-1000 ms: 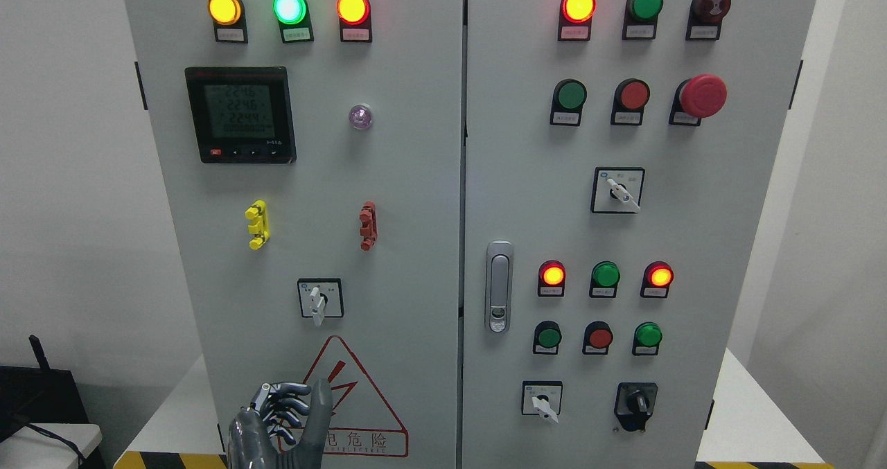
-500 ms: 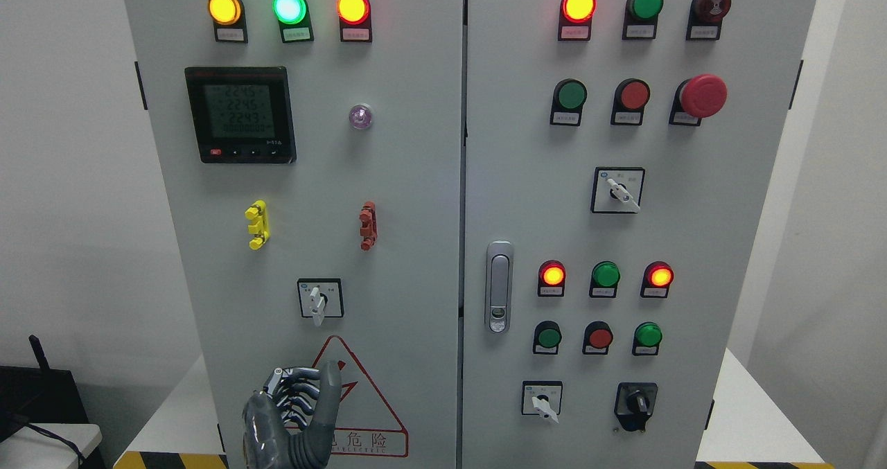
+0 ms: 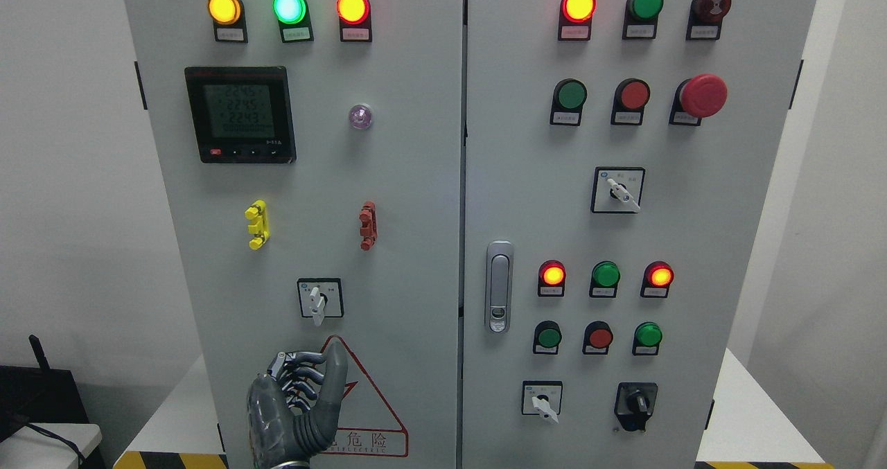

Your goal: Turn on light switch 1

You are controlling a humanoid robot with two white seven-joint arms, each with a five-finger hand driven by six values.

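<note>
A grey electrical cabinet (image 3: pixel 416 178) fills the head view. On its left door, a white-knobbed rotary selector switch (image 3: pixel 319 298) sits in a black square frame, its lever pointing down. My left hand (image 3: pixel 312 372) rises from the bottom edge just below that switch, in front of the red warning triangle (image 3: pixel 360 406). Its fingers are curled toward the palm, the thumb stands upright, and it holds nothing. The thumb tip is a short way under the switch, not touching it. My right hand is out of view.
The left door carries three lit lamps (image 3: pixel 290 7), a digital meter (image 3: pixel 240 114), and yellow (image 3: pixel 257 224) and red (image 3: pixel 368 226) clips. The right door has a handle (image 3: pixel 499 287), push buttons, a red emergency stop (image 3: pixel 703 95) and more selector switches (image 3: pixel 618 190).
My left hand has risen along the left door, moving up and slightly right toward the rotary switch. The switch lever and the lamps look the same.
</note>
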